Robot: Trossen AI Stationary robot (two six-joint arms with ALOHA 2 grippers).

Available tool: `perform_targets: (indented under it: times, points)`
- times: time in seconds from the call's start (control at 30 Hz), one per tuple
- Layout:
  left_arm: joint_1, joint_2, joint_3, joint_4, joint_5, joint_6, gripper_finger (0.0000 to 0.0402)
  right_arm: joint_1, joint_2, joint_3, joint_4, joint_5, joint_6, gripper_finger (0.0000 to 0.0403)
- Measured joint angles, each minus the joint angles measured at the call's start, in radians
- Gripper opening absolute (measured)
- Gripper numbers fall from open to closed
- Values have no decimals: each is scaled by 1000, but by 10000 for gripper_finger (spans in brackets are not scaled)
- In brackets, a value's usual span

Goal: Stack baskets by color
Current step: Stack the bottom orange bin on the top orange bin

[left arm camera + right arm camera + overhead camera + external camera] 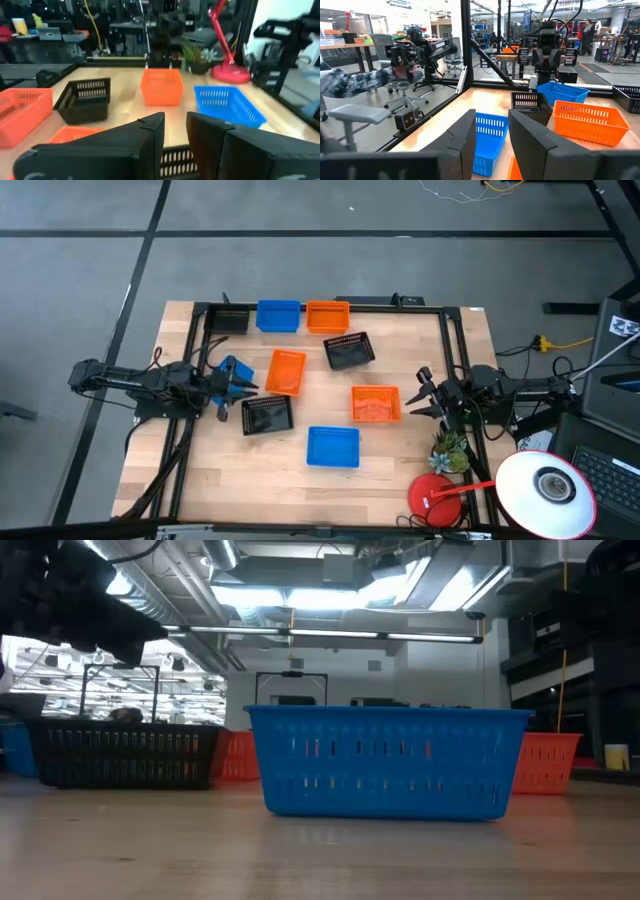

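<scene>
Several baskets rest on their bottoms on the wooden table (pixel 400 470). Along the far edge stand a blue basket (pixel 278 315) and an orange basket (pixel 327 315). A black basket (pixel 349 350), two orange baskets (pixel 286 371) (pixel 375 403), a black basket (pixel 267 415) and a blue basket (pixel 332 446) lie scattered mid-table. A small blue basket (pixel 236 370) sits beside my left gripper (pixel 240 392), which is open and level at the table's left. My right gripper (pixel 418 392) is open at the table's right, pointing level at the orange basket. Both grippers (pixel 175 135) (pixel 491 135) have nothing between the fingers.
A red lamp base (pixel 435 495), its white head (pixel 545 490) and a small plant (pixel 450 450) stand at the near right corner. Black frame rails (pixel 195 360) run along the table's left, far and right sides. A person's sleeve (pixel 355 80) shows beyond the table.
</scene>
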Motion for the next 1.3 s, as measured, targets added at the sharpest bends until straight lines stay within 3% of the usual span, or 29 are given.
perform_targets:
  times: [0.33, 0.73, 0.87, 1.07, 1.2, 1.3]
  points:
    - [-1, 0, 0, 214, 40, -217, 73, 0, 0, 0, 1, 0, 0, 116]
    - [0, 5, 0, 246, 0, -89, 73, 0, 0, 0, 87, 26, 135, 116]
    - [0, 5, 0, 295, -43, -3, 73, 0, 0, 0, 209, 26, 185, 116]
    - [0, 5, 1, 342, -56, -52, 73, 0, 6, 5, 383, 71, 369, 116]
    - [0, 23, 56, 280, -122, -61, 73, 0, 90, 99, 318, 107, 312, 116]
    - [0, 54, 134, 126, -199, -63, 73, -1, 210, 241, 115, 212, 246, 116]
